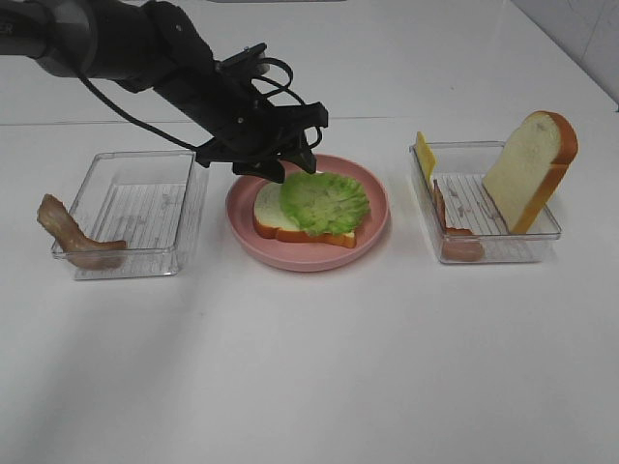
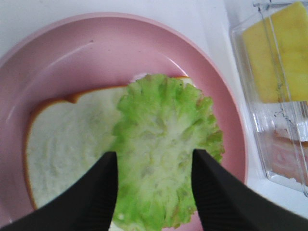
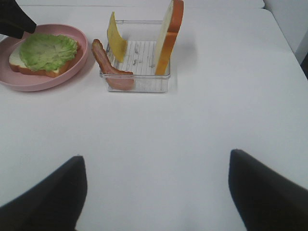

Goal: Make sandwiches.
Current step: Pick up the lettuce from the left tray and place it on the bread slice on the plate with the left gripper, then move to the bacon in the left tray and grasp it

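the left gripper [image 1: 293, 162] hangs half open and empty over ruffled green lettuce [image 1: 326, 201], which lies flat on the right half of a white, orange-crusted bread slice [image 1: 270, 209] whose long axis runs left-right across the pink plate [image 1: 308, 259]. the right gripper [image 3: 154, 166] gapes empty.

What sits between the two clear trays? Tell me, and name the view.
The pink plate, holding a bread slice topped with lettuce, with the left end effector open above it; the exterior high view shows it.

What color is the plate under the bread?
The plate is pink, clearest in the left wrist view.
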Controlling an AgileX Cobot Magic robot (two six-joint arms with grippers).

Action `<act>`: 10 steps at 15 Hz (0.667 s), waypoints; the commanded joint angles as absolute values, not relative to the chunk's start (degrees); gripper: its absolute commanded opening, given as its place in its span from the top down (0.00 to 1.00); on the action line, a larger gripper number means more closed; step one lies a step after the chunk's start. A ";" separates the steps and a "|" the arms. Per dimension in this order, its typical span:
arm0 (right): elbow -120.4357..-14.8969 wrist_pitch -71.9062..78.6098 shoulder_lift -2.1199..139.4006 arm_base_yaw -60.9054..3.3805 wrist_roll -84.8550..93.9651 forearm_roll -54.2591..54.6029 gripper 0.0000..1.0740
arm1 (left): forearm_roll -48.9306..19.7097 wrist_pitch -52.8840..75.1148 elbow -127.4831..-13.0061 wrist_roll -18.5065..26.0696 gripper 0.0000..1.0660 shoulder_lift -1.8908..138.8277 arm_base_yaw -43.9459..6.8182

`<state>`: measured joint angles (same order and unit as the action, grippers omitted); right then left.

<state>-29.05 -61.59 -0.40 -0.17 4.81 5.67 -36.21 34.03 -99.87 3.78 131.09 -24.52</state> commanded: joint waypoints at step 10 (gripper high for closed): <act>-28.93 -60.91 -1.15 0.00 5.04 5.50 0.29 | -25.55 46.29 -99.92 3.32 0.49 118.37 -18.33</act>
